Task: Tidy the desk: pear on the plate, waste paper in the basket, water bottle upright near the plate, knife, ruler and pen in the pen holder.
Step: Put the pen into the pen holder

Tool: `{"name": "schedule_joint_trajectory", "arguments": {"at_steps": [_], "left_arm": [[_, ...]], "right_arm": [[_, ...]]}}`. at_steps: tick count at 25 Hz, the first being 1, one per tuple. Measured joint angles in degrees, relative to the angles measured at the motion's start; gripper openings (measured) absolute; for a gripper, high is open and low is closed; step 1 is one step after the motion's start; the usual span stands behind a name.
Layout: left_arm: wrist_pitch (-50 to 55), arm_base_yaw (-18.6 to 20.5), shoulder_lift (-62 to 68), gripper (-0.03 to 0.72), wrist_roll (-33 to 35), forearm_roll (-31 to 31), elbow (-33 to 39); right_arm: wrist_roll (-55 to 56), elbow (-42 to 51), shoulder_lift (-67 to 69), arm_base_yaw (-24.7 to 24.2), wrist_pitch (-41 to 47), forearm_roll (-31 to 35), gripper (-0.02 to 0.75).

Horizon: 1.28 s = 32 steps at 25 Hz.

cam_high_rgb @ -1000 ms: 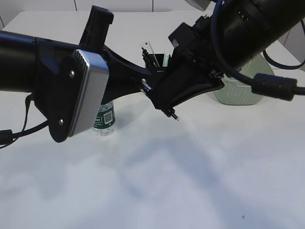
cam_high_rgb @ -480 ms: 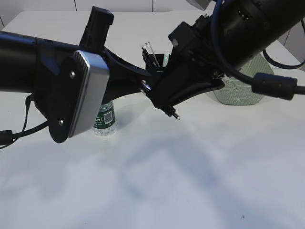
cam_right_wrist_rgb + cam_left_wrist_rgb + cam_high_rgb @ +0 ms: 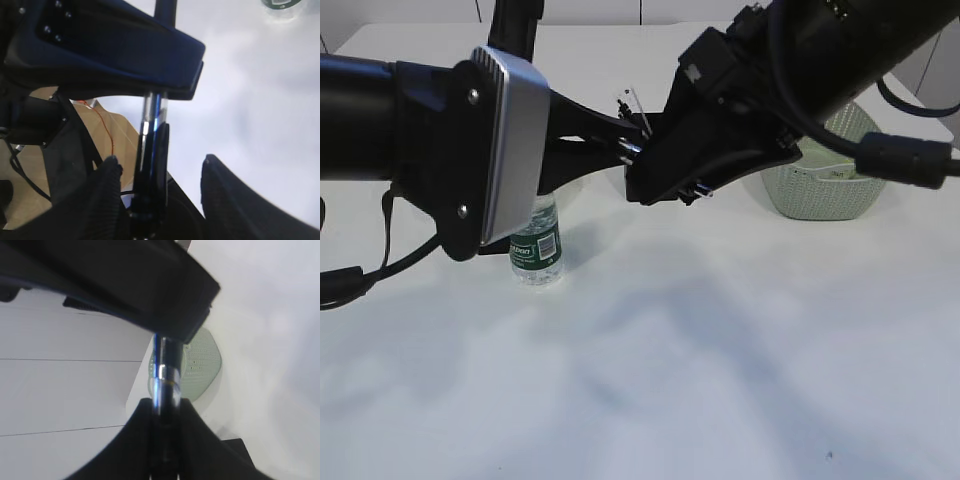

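Nearest me the two arms meet in mid-air above the table (image 3: 720, 380), and what passes between them is the pen (image 3: 164, 375), a slim thing with a chrome band; the left gripper (image 3: 162, 412) is clamped on its upper end, by the band, while the right gripper (image 3: 162, 165) stands with its fingers (image 3: 111, 180) apart on either side of the barrel, touching nothing that I can make out; it looks like a hand-over, the pen held off the desk so the other arm can take it towards the holder.

Below the left arm, at about seven o'clock from the meeting point, the water bottle (image 3: 537, 250) already stands upright on the table; out at three o'clock sits the basket (image 3: 820, 185), its contents hidden from here.

Farthest off, behind the joined wrists, the pen holder (image 3: 638, 125) probably lies, only some stems poking up; both arms block the way to it.
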Motion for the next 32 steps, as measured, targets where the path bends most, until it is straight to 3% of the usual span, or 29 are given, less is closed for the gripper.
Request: {"name": "schedule_joint_trajectory", "arguments": {"at_steps": [5,17,27,32], "left_arm": [[2.44,0.00,0.00,0.068,-1.16,-3.93,0.00],[6.38,0.00,0.00,0.068,-2.30,-26.52,0.09],[7.98,0.00,0.71,0.068,-2.30,-40.58,0.22],[8.07,0.00,2.41,0.068,-2.30,-48.18,0.22]], "right_arm": [[-0.09,-1.23,0.00,0.00,0.00,-4.17,0.388],[0.13,-1.23,0.00,0.00,0.03,-12.08,0.389],[1.90,-1.23,0.00,0.00,0.03,-18.02,0.390],[3.02,-1.23,0.00,-0.95,0.13,-19.26,0.437]]}}
